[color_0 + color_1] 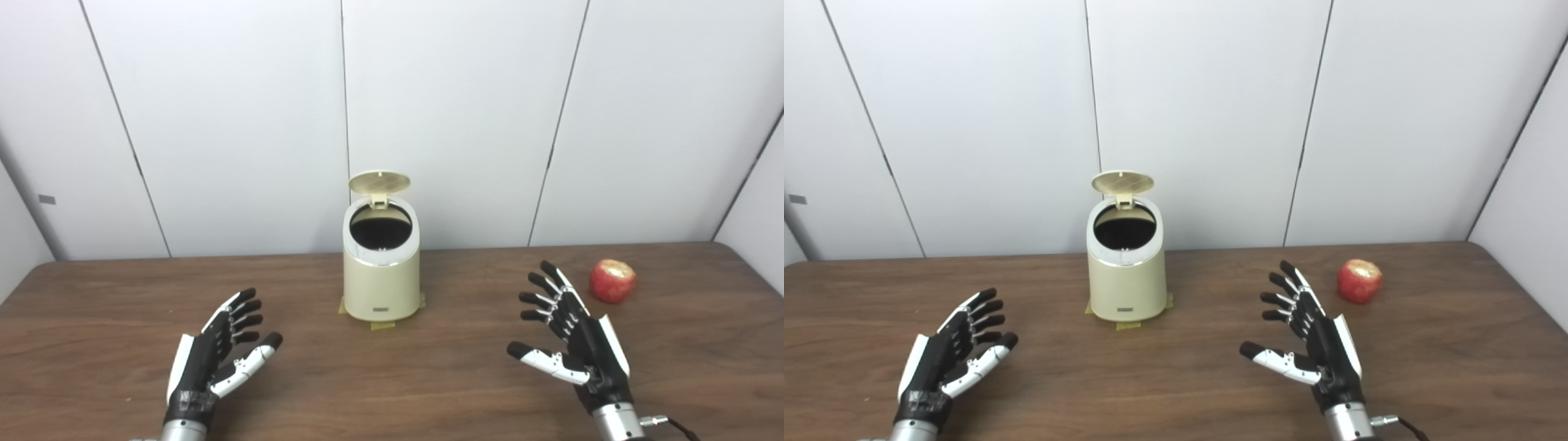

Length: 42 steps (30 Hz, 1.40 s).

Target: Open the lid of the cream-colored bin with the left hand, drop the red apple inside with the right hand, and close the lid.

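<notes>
Left eye view puts the cream-colored bin [381, 275] at the middle of the frame, standing upright at the far side of the brown table [392, 392] on strips of yellowish tape [383, 325], which probably keep it from sliding when it is pushed; its lid [379, 182] is tipped up and back on the rear hinge, so the dark mouth is uncovered and the opening step looks done.

The red apple [612, 281] sits on the table at the right of the frame, well apart from the bin and not yet picked up; a pale patch shows on its top.

The left hand [219, 346] hovers at the lower left with fingers spread and nothing in it, palm turned inward, clear of the bin; I judge it is waiting there for the closing.

The right hand [572, 334] is at the lower right, equally empty with fingers fanned, its fingertips [547, 267] near the apple but apart from it; that suits a reach toward the fruit.

Nothing lies between apple and bin; only the raised lid behind the mouth could catch a high drop; white wall panels [245, 122] fill the upper frame.
</notes>
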Each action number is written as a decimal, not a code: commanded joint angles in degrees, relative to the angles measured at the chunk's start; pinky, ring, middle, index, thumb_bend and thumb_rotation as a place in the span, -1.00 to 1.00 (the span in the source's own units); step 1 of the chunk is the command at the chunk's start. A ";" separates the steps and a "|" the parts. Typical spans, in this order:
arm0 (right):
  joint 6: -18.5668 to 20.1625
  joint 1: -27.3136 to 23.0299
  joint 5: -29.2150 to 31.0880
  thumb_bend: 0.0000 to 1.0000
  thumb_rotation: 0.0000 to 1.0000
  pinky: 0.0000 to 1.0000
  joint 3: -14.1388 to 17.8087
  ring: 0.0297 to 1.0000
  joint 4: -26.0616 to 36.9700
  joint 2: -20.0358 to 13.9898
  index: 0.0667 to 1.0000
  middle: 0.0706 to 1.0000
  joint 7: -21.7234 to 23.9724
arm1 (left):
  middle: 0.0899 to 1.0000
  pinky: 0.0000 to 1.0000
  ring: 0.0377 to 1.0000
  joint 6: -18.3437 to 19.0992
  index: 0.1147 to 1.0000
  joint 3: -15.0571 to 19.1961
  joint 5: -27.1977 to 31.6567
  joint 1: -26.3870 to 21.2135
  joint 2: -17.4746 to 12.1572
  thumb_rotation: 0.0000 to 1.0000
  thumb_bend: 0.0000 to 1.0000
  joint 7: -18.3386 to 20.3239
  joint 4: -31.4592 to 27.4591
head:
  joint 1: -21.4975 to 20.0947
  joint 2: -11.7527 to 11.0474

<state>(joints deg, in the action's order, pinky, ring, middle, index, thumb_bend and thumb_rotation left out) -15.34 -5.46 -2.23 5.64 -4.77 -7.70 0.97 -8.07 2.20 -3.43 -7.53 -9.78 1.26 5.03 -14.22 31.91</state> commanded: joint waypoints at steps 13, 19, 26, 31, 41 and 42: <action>3.38 -3.80 -6.41 0.53 -0.37 0.31 7.95 0.52 4.22 -9.17 0.73 0.66 -6.95 | 0.67 0.57 0.63 -2.81 0.76 2.52 2.73 -1.57 -2.90 -0.65 0.10 1.59 0.58 | -9.88 -2.02; 11.17 -5.20 -11.13 0.44 -0.46 0.37 10.70 0.60 6.55 -11.57 0.76 0.69 -9.91 | 0.67 0.55 0.60 -1.26 0.75 2.67 2.37 -1.60 -3.01 -0.75 0.03 1.87 -0.67 | -10.46 -2.18; 10.64 -7.77 -11.96 0.55 -0.40 0.48 11.33 0.68 0.05 -15.40 0.81 0.73 -11.42 | 0.68 0.60 0.61 -0.71 0.75 2.49 1.89 -1.68 -3.23 -0.93 -0.04 2.00 -1.46 | -10.69 -2.25; 15.01 -9.83 -13.40 0.61 -0.32 0.53 8.92 0.75 -1.98 -18.78 0.88 0.80 -8.62 | 0.69 0.63 0.63 -0.20 0.77 2.26 1.35 -1.74 -3.28 -0.99 -0.06 1.93 -1.89 | -10.89 -2.38; 22.35 -16.69 -16.17 0.86 -0.30 0.66 1.98 0.82 -8.84 -23.73 0.87 0.83 -2.97 | 0.70 0.59 0.63 0.76 0.79 2.11 1.62 -2.02 -2.73 -1.00 -0.08 2.11 -2.33 | -10.80 -2.66; 23.03 -17.33 -16.50 0.85 -0.31 0.65 1.32 0.81 -9.79 -23.80 0.86 0.83 -2.70 | 0.70 0.59 0.62 0.72 0.78 2.04 1.47 -2.04 -2.73 -1.00 -0.08 2.09 -2.35 | -10.82 -2.68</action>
<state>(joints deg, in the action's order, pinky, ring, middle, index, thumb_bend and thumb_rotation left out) 7.39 -20.17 -17.66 7.26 -14.61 -29.35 -1.99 -6.94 4.19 -2.00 -7.58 -11.94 3.26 4.35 -24.96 29.18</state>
